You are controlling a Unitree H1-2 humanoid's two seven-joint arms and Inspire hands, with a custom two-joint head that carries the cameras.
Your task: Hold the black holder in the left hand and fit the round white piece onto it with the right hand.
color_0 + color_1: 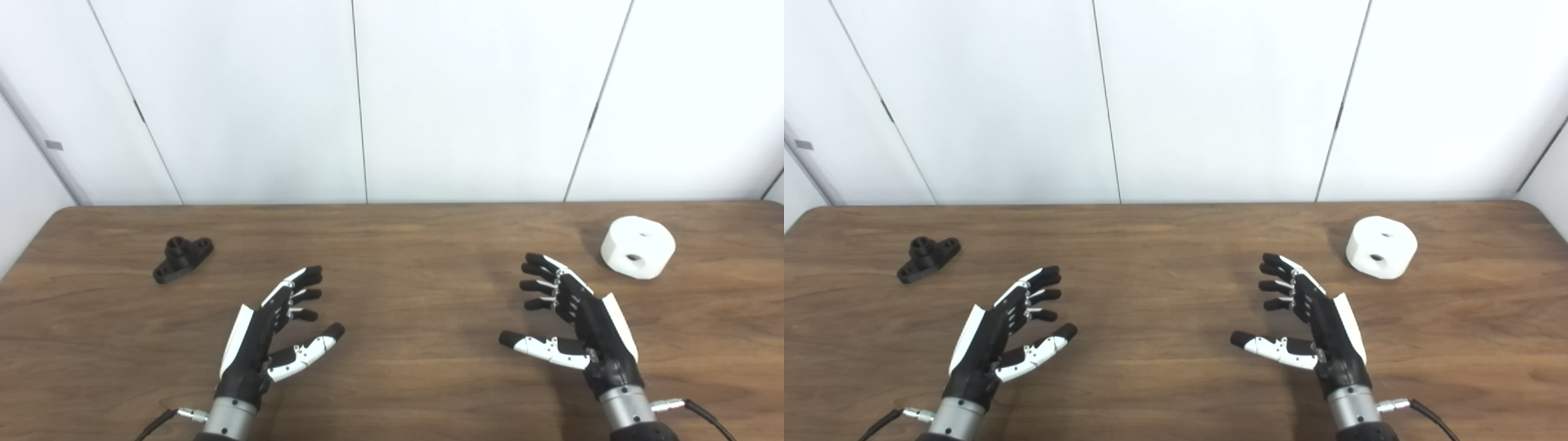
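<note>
Lying untouched: holder (182, 258) far left, white piece (637, 247) far right; left hand (269, 334) and right hand (576, 324) empty, fingers spread; nothing done yet.

black holder (182, 258), white piece (637, 247), brown table (404, 257)

Bare brown wooden worktop (404, 257) between left robot hand (269, 331) and small black plastic holder (182, 258), likewise right robot hand (576, 318) to round white piece (637, 247), white wall panels (465, 98) behind

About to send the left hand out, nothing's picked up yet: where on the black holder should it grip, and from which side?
Grip the black holder across its flat base, probably from above. It lies flat on the table with its round boss pointing up, and that boss should stay clear for the white piece. The left hand is open, nearer and to its right.
</note>
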